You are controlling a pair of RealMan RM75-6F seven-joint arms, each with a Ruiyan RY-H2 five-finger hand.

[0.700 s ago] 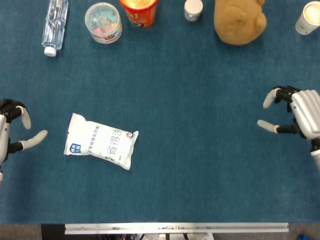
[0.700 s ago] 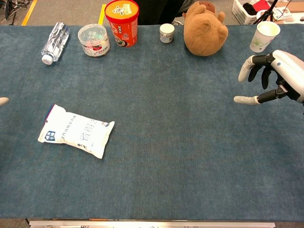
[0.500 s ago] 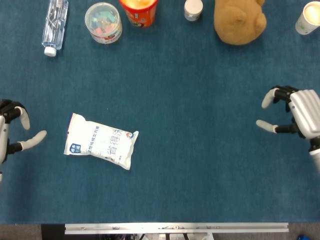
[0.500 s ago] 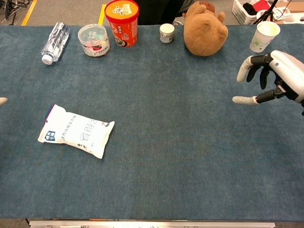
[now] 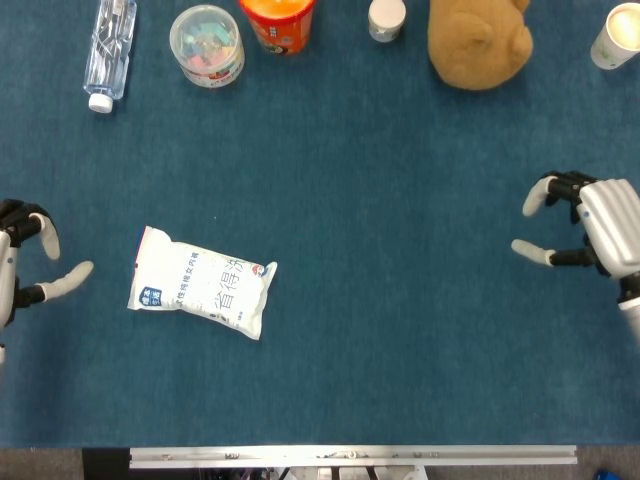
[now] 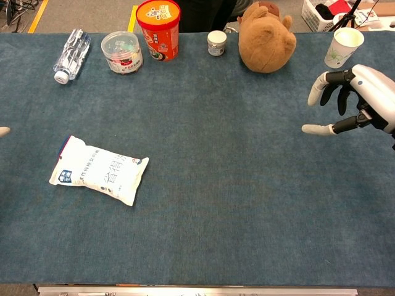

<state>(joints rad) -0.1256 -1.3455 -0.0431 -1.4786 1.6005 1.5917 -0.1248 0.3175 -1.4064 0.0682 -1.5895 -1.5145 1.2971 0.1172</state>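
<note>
White soft plastic pouch with blue print (image 5: 201, 283) lies flat on the blue cloth table (image 5: 380, 330), at three o'clock from the left hand (image 5: 25, 266), nearest it. Both that hand and the right hand (image 5: 585, 230) are empty, fingers spread. A sound grasp likely spans the pouch's narrow width.

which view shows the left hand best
The head view. There the left hand shows at the frame's left edge, fingers apart and holding nothing, just left of the white pouch and apart from it. The chest view catches only one pale fingertip at its left edge, too little to read the hand's pose.
</note>
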